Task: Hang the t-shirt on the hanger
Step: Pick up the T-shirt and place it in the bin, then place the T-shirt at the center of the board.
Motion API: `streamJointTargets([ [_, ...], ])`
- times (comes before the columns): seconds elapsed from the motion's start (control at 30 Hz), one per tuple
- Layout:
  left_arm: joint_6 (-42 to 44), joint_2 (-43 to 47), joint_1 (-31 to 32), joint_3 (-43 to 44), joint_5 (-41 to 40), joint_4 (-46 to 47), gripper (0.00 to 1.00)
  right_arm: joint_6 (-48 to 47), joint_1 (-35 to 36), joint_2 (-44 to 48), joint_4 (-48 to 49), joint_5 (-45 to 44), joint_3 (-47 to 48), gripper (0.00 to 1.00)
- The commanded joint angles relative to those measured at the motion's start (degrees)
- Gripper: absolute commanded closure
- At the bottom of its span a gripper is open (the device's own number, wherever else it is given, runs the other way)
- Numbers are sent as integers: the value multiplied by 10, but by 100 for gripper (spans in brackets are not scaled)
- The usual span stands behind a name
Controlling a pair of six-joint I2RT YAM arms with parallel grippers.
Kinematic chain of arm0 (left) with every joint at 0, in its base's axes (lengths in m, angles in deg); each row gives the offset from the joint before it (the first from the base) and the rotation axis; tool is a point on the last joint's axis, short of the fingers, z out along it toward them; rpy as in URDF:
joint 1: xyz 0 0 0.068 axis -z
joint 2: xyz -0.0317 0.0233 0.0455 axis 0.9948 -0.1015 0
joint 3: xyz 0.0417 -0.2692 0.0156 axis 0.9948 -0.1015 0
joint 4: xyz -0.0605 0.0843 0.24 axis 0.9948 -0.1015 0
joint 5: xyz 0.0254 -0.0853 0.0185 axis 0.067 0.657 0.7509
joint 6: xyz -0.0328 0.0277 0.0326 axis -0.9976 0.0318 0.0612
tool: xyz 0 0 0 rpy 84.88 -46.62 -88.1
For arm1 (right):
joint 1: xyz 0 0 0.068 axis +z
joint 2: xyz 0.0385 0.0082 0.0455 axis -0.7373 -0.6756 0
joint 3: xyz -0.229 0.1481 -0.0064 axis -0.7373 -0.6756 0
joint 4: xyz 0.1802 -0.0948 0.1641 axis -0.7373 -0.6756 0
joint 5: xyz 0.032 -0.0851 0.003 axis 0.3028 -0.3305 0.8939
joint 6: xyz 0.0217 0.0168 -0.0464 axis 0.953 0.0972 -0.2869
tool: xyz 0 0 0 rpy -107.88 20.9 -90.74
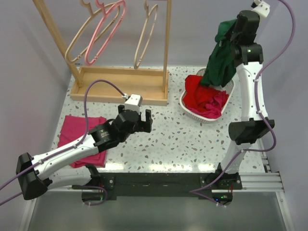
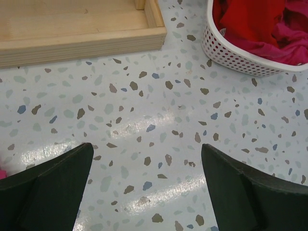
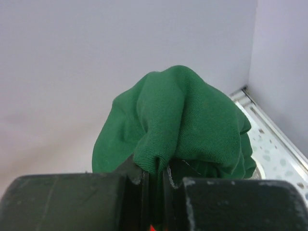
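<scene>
Pinched shut on a bunched fold of shirt [image 3: 187,125]: right gripper [image 3: 155,178], lifted high at the far right. Hanging from it, dark green cloth, lower end down at the rim of the basket [image 1: 188,109] with a red garment [image 1: 198,92] inside; touching or not, cannot tell. Spread wide and holding nothing: left gripper [image 2: 147,185], low over the table [image 2: 144,96] near the rack [image 1: 120,89]. Hung alone at that rack's right end, well apart from the shirt: hanger [image 1: 146,37]. Lying by the left arm: magenta cloth [image 1: 77,132].
</scene>
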Motion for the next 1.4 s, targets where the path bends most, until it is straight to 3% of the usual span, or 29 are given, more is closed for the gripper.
streamJointTargets([
  [0.0,19,12,-3,26,5,24,0,-24,20,57,37,39,97,100],
  [0.13,23,17,-3,34,2,26,0,-56,81,128,57,66,43,100],
  [0.3,32,26,-3,44,-4,23,0,7,102,188,3,198,25,100],
  [0.5,38,39,-3,70,-7,14,0,70,163,315,31,319,-216,100],
  [0.7,42,68,-3,62,2,14,3,80,262,376,64,351,-470,100],
  [0.87,26,53,-3,25,22,25,15,27,281,299,37,425,-546,76],
  [0.9,24,48,-3,7,24,41,20,-8,292,271,14,412,-543,60],
  [0.97,16,26,-3,-4,20,49,25,-29,330,264,-24,312,-551,49],
  [1.0,12,16,-3,-8,18,50,26,-31,340,288,-19,286,-582,44],
  [1.03,7,-2,-3,-9,15,50,27,-28,346,303,-10,269,-600,32],
  [1.07,6,-13,-4,-10,10,50,28,-23,349,319,6,262,-617,27],
  [1.2,2,-60,-8,-9,4,57,33,1,365,391,14,212,-712,24],
  [1.37,5,-137,-19,-7,15,93,37,40,386,446,68,209,-829,32],
])
